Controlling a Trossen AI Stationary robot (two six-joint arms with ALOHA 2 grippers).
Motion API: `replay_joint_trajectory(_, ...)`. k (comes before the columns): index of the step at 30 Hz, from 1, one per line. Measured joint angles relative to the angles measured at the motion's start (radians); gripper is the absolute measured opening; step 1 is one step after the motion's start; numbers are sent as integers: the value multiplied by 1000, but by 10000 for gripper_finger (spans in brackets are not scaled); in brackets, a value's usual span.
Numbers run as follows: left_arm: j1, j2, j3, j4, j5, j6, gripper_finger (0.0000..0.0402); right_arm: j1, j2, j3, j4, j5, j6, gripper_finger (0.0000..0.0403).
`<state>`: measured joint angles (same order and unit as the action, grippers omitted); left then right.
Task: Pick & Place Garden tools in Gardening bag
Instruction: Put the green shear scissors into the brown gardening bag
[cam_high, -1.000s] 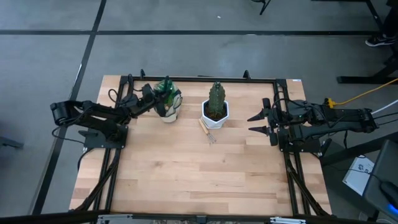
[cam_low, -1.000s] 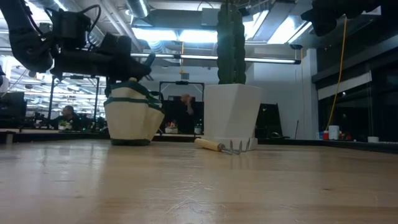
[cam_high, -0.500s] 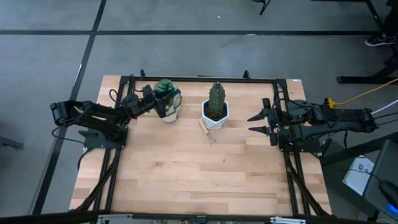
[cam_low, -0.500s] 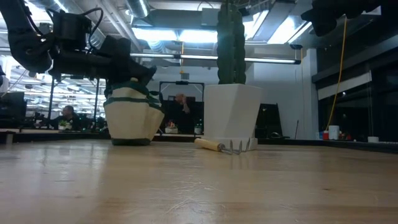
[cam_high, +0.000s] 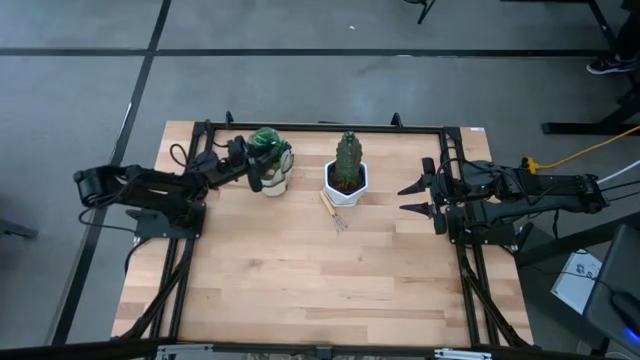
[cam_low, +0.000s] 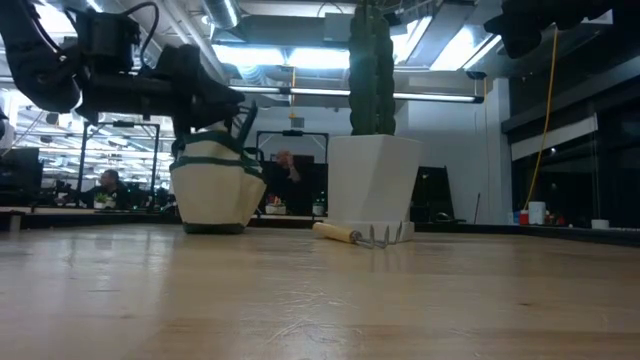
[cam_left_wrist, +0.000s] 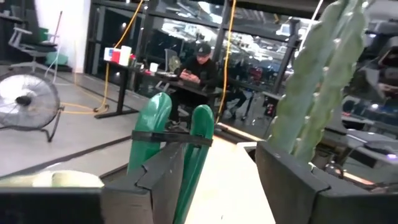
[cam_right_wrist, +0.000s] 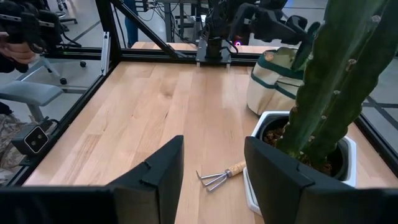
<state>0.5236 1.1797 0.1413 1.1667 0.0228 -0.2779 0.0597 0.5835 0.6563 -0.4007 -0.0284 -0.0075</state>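
High view shows the gardening bag (cam_high: 271, 170) standing at about 11 o'clock from the table centre, near the far edge, and the left gripper (cam_high: 256, 172) is right at its rim. In the left wrist view, its fingers (cam_left_wrist: 163, 180) stand apart, with the two green handles of a garden tool at the left one, but I cannot tell if they touch the fabric. The hand fork (cam_high: 333, 212) lies flat on the wood at about 12 o'clock from the centre, just in front of the white pot (cam_high: 345, 183) with the cactus (cam_high: 347, 155); the low view shows its tines (cam_low: 385, 236) beside the base of the pot. The right gripper (cam_high: 412, 197) waits at about 2 o'clock, well apart from the fork, with its fingers spread wide and nothing between them. I judge the fork to be light and stiff, with a thin metal part that may slip, so the wooden handle (cam_right_wrist: 235, 168) is the better place to hold it. The bag is soft canvas and will probably give way or tip if something pushes its rim.
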Motion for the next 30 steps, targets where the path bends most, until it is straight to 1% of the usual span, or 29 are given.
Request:
replay_joint_trajectory(4, 0, -24, 0, -17, 6, -4, 198, 0, 0, 0, 0, 0, 0, 172)
replay_joint_trajectory(7, 0, -42, 0, -93, 16, -51, 198, 0, 0, 0, 0, 0, 0, 172)
replay_joint_trajectory(12, 4, -62, 0, -202, 124, -106, 198, 0, 0, 0, 0, 0, 0, 172)
replay_joint_trajectory(16, 4, -80, 0, -215, 205, -132, 198, 0, 0, 0, 0, 0, 0, 172)
replay_joint_trajectory(19, 4, -102, 0, -217, 246, -134, 198, 0, 0, 0, 0, 0, 0, 172)
replay_joint_trajectory(25, 4, -150, 0, -262, 291, -178, 198, 0, 0, 0, 0, 0, 0, 172)
replay_joint_trajectory(30, 4, -178, 1, -359, 298, -215, 198, 0, 0, 0, 0, 0, 0, 172)
